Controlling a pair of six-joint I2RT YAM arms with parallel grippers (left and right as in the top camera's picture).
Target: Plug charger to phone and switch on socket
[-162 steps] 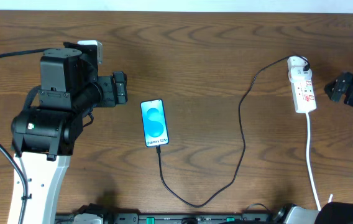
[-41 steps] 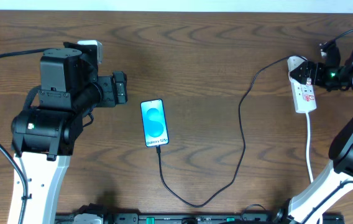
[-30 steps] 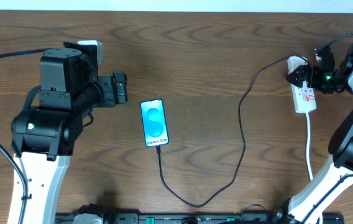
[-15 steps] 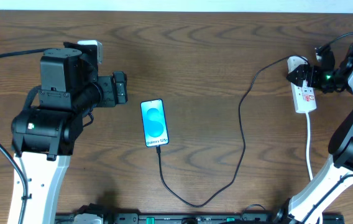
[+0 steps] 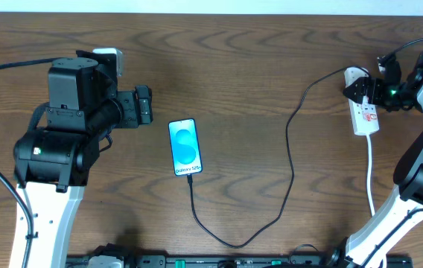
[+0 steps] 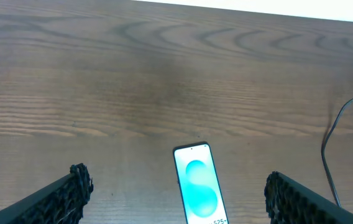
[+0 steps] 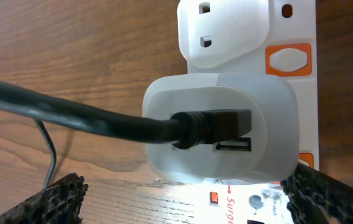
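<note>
Overhead: phone (image 5: 185, 147) lies flat on the wooden table (image 5: 256, 52), left of centre, screen up and lit blue, long axis running near to far. Charger (image 5: 291, 160): one end meets the near short edge of the phone. From there the cable runs toward the near edge of the table, curves right in a loose loop, climbs back toward the far side and ends at the far end of the socket (image 5: 366, 113). The tip looks seated in the phone's port, but it is too small to confirm. The socket is a white strip at the far right of the table, well apart from the phone, with its white lead (image 5: 371, 186) trailing toward the near edge. Left gripper (image 5: 144, 106) hovers just left of the phone and slightly beyond it, not touching it. In the left wrist view its fingers (image 6: 71, 194) sit at opposite edges of the frame, spread wide with nothing held, and the phone lies on the table beneath. Right gripper (image 5: 363, 88) is at the far end of the socket, over the white adapter (image 7: 220, 130) plugged in there. Right wrist view: the black cable plug goes into the adapter's face, with an empty USB slot just beside it. The fingers (image 7: 61, 200) sit at the lower left and lower right corners, spread wide, with the adapter in line between them; no contact with it is visible. An orange switch (image 7: 288, 60) shows on the strip beside the adapter; on or off, cannot tell.
</note>
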